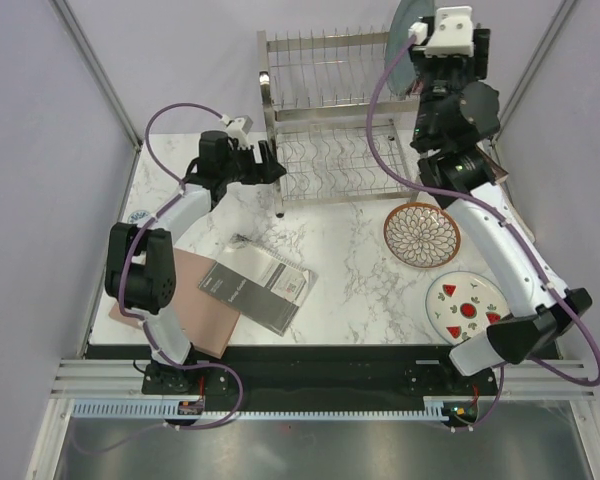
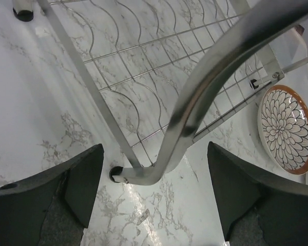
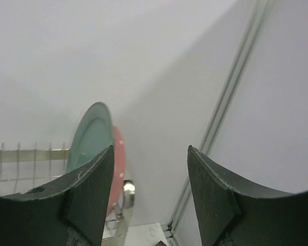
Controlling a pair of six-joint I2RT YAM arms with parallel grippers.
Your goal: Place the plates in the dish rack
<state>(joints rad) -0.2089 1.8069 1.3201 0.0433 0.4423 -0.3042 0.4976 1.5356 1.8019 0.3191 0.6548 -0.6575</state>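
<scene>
We see a white marble tabletop [image 1: 350,270] carrying everything. At its far side stands the two-tier shiny steel wire dish rack [image 1: 325,110], by far the largest thing on it, with rows of upright slots on both tiers.

Near the front left lies a flat brown rectangular board [image 1: 185,305], and a dark grey booklet [image 1: 258,285] rests just beside it, overlapping its right edge.

Then come the plates. A plain grey-green round plate [image 3: 90,138] stands upright at the right end of the rack's upper tier, and a pink round plate [image 3: 117,169] stands upright right against it on the side nearer the wall. Two more lie flat on the tabletop in front of the rack's right end. A brown-rimmed round plate with a white petal pattern [image 1: 421,236] sits near the rack's front right corner. A white round plate with red strawberries [image 1: 467,305] lies nearer the arm bases, close beside it but apart.

The right claw [image 3: 150,195] is raised by the upper tier with its fingers apart and nothing between them. The grey-green plate's lower edge runs behind one finger, and we cannot tell whether they touch.

The left claw [image 2: 154,189] hangs low at the rack's front left corner, spread wide. The rack's bent steel tube [image 2: 195,97] passes between its fingers without touching either.
</scene>
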